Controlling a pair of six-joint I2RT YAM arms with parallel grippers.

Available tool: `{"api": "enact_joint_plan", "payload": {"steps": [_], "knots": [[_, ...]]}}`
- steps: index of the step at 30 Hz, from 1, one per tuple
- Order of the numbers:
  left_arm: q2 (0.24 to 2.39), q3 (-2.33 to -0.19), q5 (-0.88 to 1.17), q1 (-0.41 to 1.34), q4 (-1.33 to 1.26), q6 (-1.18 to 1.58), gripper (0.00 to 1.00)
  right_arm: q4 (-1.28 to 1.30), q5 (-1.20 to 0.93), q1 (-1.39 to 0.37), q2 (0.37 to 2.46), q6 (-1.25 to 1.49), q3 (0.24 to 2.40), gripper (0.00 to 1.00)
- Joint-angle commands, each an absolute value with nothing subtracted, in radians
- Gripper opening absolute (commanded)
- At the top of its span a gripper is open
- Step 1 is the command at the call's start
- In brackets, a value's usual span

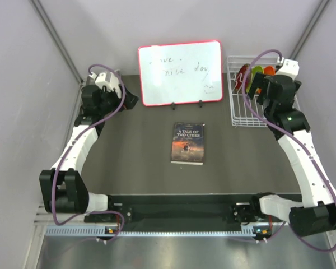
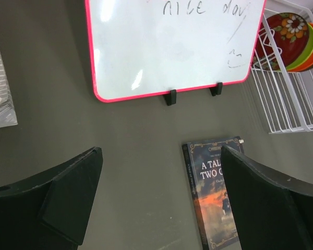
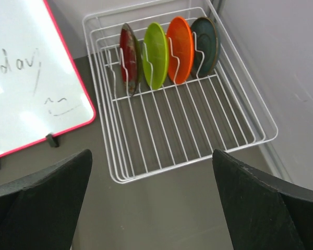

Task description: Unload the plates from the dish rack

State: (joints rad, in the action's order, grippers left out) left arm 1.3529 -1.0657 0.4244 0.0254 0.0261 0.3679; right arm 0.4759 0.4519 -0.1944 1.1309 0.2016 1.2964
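Note:
The white wire dish rack (image 3: 198, 159) stands at the back right of the table (image 1: 238, 115). Standing upright in its far tines are a dark red patterned plate (image 3: 129, 57), a lime green plate (image 3: 156, 54), an orange plate (image 3: 180, 49) and a teal blue plate (image 3: 205, 39). In the top view my right arm hides the teal one. My right gripper (image 3: 151, 156) is open and empty, above the rack's near rim (image 1: 260, 92). My left gripper (image 2: 160, 156) is open and empty at the back left (image 1: 130, 100), far from the rack (image 2: 287, 112).
A red-framed whiteboard (image 1: 179, 73) stands at the back centre, just left of the rack. A book (image 1: 189, 143) lies flat mid-table. Grey walls close in on both sides. A white ribbed object (image 2: 0, 99) lies at the far left.

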Motion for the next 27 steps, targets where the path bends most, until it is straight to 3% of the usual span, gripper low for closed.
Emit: {"api": "enact_joint_plan", "payload": {"steps": [1,6,9,13,19,23,24,25,27], "knots": [[1.371,-1.092,0.573,0.028,-0.032,0.388,0.99,0.443,0.541,-0.199,1.192,0.123,1.365,1.00],[1.422,-1.031,0.759,0.015,-0.274,0.580,0.99,0.454,0.554,-0.192,1.281,0.069,1.442,1.00],[1.453,-1.045,0.873,0.017,-0.270,0.563,0.99,0.449,0.546,-0.183,1.328,0.055,1.466,1.00],[1.419,-1.071,0.732,0.025,-0.109,0.422,0.99,0.488,0.505,-0.155,1.434,0.058,1.548,1.00],[1.332,-1.000,0.390,0.064,-0.071,0.356,0.99,0.532,0.473,-0.133,1.586,0.064,1.696,0.99],[1.309,-0.982,0.347,0.067,-0.084,0.357,0.99,0.503,0.410,-0.083,1.699,0.081,1.761,0.88],[1.312,-0.980,0.347,0.067,-0.086,0.360,0.99,0.503,0.391,-0.071,1.725,0.087,1.779,0.84],[1.316,-0.980,0.350,0.067,-0.086,0.364,0.99,0.506,0.352,-0.060,1.785,0.092,1.828,0.70],[1.331,-0.980,0.363,0.067,-0.086,0.365,0.99,0.500,0.325,-0.035,1.842,0.103,1.873,0.67]]}}
